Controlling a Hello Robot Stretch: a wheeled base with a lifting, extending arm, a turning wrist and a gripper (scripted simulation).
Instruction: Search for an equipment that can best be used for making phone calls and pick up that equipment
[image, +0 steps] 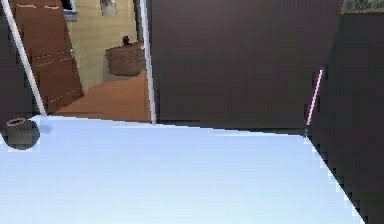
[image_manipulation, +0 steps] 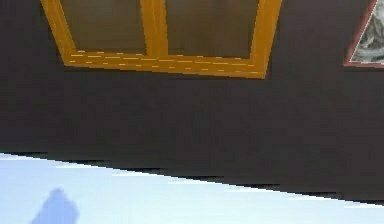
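Facing a pale surface (image: 200, 170), probably to scan it for the phone, the robot has 1 dark pot (image: 20, 132) at its left edge, then a doorway (image: 112, 75), a dark wall (image: 230, 60) and a pink rod (image: 315, 95), and I cannot tell where the phone lies or the gripper's state.

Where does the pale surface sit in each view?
Forward view: the pale surface spans the lower half, stopping short of the right edge.
Arm side view: the pale surface is a strip along the bottom edge, thicker at the left.
Shared landmark: the dark wall behind it.
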